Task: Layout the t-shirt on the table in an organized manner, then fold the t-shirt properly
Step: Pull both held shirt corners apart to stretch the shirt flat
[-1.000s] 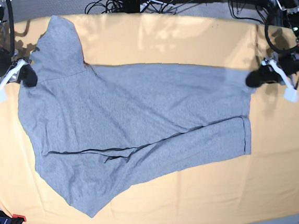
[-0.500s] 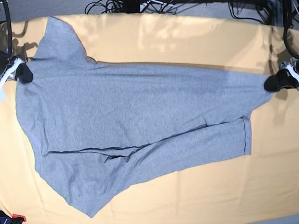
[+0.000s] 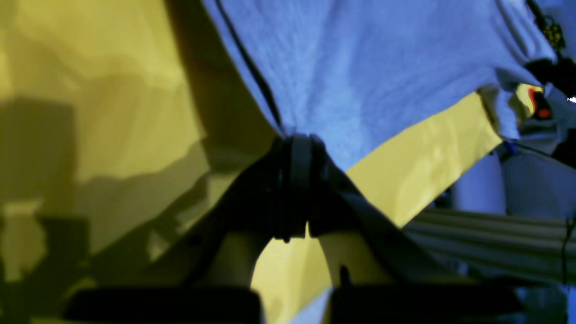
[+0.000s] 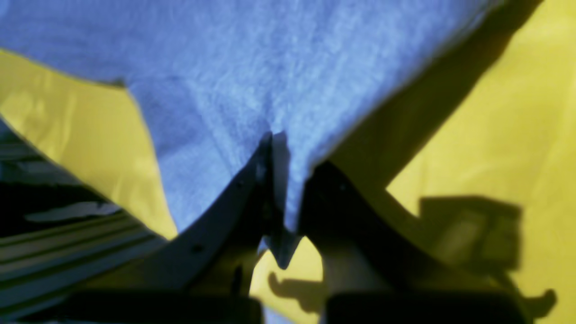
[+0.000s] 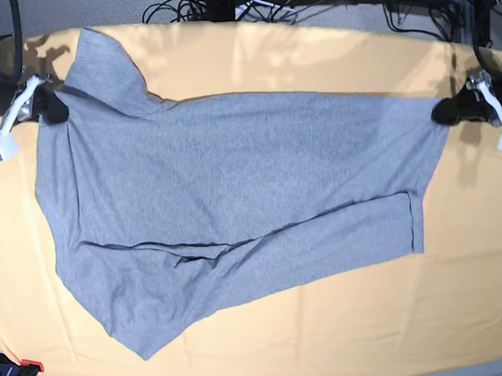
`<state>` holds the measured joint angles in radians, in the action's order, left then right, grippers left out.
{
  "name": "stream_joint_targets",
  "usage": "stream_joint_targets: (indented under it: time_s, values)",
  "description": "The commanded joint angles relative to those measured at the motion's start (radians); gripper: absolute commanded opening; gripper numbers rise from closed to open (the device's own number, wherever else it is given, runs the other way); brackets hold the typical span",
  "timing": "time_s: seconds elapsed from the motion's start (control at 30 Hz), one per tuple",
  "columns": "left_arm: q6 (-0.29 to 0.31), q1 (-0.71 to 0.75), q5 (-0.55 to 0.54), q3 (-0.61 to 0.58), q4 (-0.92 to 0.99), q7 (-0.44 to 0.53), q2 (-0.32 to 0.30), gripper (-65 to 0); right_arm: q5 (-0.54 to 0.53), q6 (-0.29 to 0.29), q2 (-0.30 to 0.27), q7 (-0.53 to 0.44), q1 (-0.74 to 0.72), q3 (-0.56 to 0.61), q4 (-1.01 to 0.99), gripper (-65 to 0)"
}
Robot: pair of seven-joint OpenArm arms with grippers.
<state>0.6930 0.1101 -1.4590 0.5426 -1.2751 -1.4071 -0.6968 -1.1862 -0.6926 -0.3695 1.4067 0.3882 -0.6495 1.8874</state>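
Fingers of both arms are pinched tight on the shirt (image 5: 226, 199), one pair at each end. In the base view the right arm's fingers (image 5: 49, 107) clamp the cloth at the far left, just below the flap that runs up toward the far edge, and the left arm's fingers (image 5: 452, 109) clamp the far-right corner. The wrist views agree: the right fingers (image 4: 274, 148) have a fold of grey fabric nipped between them with a tail hanging out below, and the left fingers (image 3: 294, 144) close on a bunched corner beside a dark seam.

Between the two grips the shirt is held up off the tabletop (image 5: 309, 51) with its long axis running left to right. The far edge is drawn into a nearly straight line from one grip to the other. The near part is not spread: a doubled layer lies across it, ending in a point at the near left and a hem at the near right.

Each arm holds its own end, so neither is nearer. My read is that the coming move turns on that far edge: both grips would have to travel together, square to it, to draw the near folds flat.
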Motion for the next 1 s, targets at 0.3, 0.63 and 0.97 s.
stream_joint_targets:
  time_s: [0.3, 0.63, 0.97]
  values:
    - [0.005, 0.011, -0.025, 0.008, -0.017, 0.011, -0.153, -65.0, 0.167, -0.006, -0.077, -0.062, 0.085, -0.006, 0.096, -65.0]
    - [0.005, 0.018, -0.025, 0.008, -0.017, 0.011, -0.148, -65.0, 0.163, -0.006, -0.077, -0.023, 0.111, -0.006, 0.096, -65.0]
    - [0.005, 0.020, -0.025, 0.008, -0.017, 0.011, -0.137, -53.4, 0.101, -0.006, -0.077, -0.025, 0.132, -0.006, 0.096, -65.0]
